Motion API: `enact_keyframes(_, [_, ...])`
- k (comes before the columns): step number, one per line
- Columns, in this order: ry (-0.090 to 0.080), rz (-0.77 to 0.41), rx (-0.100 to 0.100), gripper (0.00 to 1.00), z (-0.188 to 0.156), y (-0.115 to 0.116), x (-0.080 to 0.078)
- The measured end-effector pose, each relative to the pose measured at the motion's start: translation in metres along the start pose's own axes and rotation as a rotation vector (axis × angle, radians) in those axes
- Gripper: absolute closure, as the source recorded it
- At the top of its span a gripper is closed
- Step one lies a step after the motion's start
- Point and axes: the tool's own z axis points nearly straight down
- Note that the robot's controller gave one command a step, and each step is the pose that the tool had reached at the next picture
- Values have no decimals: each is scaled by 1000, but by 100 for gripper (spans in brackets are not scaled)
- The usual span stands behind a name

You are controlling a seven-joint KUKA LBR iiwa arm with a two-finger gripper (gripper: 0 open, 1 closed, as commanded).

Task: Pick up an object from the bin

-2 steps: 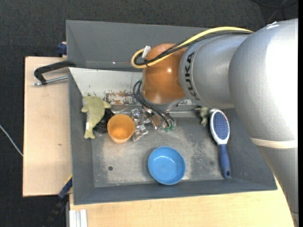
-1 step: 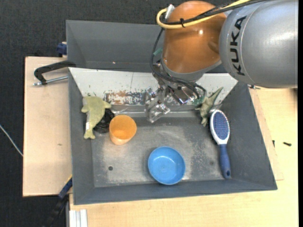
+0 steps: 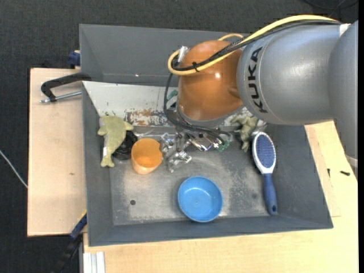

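My gripper (image 3: 180, 151) hangs below the arm's orange cover in the middle of the bin, low over the floor. Just to its left, close beside it, stands an orange cup (image 3: 146, 155) with its mouth up. A round blue bowl (image 3: 199, 199) lies in front of the gripper near the bin's front wall, apart from it. Under the cover to the gripper's right lies a small metallic thing with a green bit (image 3: 219, 145), partly hidden.
A blue hairbrush (image 3: 265, 166) lies along the right side, with a green toy figure (image 3: 247, 127) above it. At the left wall lie a pale green dinosaur toy (image 3: 112, 136) and a black thing (image 3: 123, 148). The arm covers the bin's back right.
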Motion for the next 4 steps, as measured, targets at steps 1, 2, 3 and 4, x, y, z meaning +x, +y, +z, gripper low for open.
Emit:
enact_keyframes(1, [7, 2, 3, 0, -3, -3, 2])
enact_keyframes(2, [-9, -117, 3, 0, 79, -11, 73])
enact_keyframes(3, [-20, -120, 10, 100, 75, -12, 68])
enact_keyframes(4, [-15, -262, 12, 100, -105, -13, 67])
